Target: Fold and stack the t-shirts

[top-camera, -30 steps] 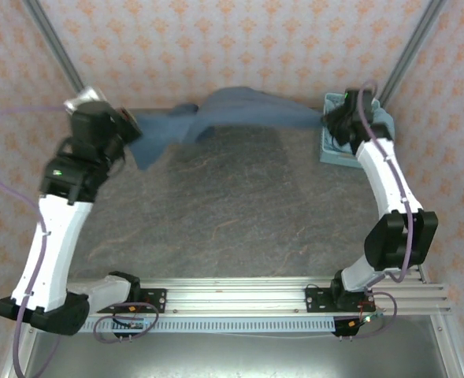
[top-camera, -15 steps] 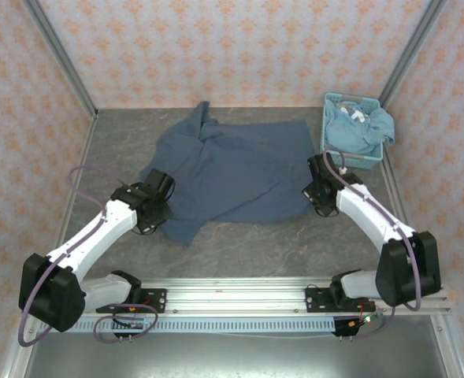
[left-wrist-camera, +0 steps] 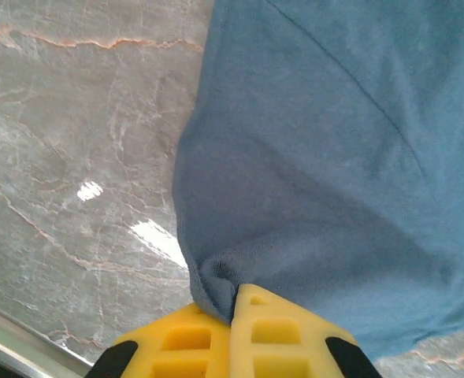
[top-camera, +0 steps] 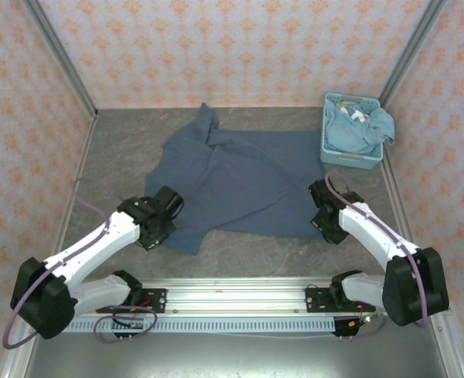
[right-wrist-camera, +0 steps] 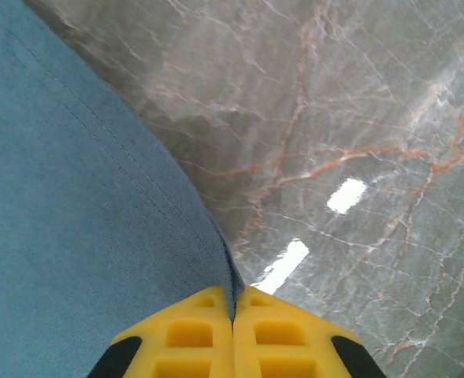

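A dark slate-blue t-shirt (top-camera: pixel 239 181) lies spread over the middle of the grey table, bunched at its far left corner. My left gripper (top-camera: pixel 171 222) is shut on the shirt's near left corner; in the left wrist view the cloth (left-wrist-camera: pixel 326 157) is pinched between the yellow fingers (left-wrist-camera: pixel 184 342). My right gripper (top-camera: pixel 320 211) is shut on the shirt's near right edge, and the hem (right-wrist-camera: pixel 98 205) runs into the closed yellow fingers (right-wrist-camera: pixel 283 335). Lighter blue-teal t-shirts (top-camera: pixel 358 130) lie heaped in the basket.
A light blue plastic basket (top-camera: pixel 348 161) stands at the far right corner of the table (top-camera: pixel 239 256). Metal frame posts rise at the back corners, and an aluminium rail (top-camera: pixel 239 295) runs along the near edge.
Both grippers have pulled the dark shirt down from the air and toward the near edge; it now lies spread flatter on the table, a little nearer than half a second ago.
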Robot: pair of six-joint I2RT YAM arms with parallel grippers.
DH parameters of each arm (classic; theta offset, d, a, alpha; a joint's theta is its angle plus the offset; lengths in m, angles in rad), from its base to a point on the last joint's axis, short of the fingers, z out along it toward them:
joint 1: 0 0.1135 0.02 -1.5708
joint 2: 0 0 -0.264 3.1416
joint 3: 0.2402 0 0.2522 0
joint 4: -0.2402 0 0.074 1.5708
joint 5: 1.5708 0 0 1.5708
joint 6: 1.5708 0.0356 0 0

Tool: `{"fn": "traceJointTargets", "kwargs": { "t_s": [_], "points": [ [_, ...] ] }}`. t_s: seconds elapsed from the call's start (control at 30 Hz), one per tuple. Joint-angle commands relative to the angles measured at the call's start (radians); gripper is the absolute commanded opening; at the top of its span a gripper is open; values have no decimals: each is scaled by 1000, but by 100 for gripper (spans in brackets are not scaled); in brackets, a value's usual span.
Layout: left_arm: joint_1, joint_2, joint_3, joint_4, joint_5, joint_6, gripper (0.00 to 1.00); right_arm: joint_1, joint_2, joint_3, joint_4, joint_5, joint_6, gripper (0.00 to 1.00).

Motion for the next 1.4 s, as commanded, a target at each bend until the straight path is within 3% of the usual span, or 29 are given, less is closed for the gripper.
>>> {"fn": "traceJointTargets", "kwargs": {
  "t_s": [0.0,0.03,0.07,0.13,0.2,0.27,0.4,0.5,0.63,0.8,1.0,1.13,1.37],
  "points": [
    [-16,-43,-14,-24,-39,-84,0,3,23,6,-40,55,-4,0],
    [-17,-47,-2,-33,-41,-80,0,3,42,16,-48,60,-4,0],
    [-17,-50,11,-39,-45,-67,9,2,56,25,-56,65,-4,0],
    [-17,-55,71,-79,-85,-42,41,2,65,39,-62,73,-10,0],
    [-16,-53,150,-125,-144,-23,62,3,54,50,-71,83,-15,0],
    [-9,-32,233,-136,-198,13,66,2,38,62,-77,84,-22,4],
    [121,105,383,-27,-151,150,63,3,25,101,-107,68,-28,33],
    [248,282,505,128,-51,242,50,2,-3,138,-122,68,-35,46],
    [336,610,782,200,5,328,36,3,-67,181,-62,45,-100,48],
    [405,1028,1124,260,140,335,27,3,-77,216,102,-107,-214,48],
    [431,1387,1498,113,144,320,23,4,-25,288,157,-165,-258,48],
    [461,1391,1424,94,94,293,18,3,40,330,169,-178,-268,48],
    [559,1208,1032,166,46,258,12,4,151,379,210,-230,-268,48]
  ]
}}
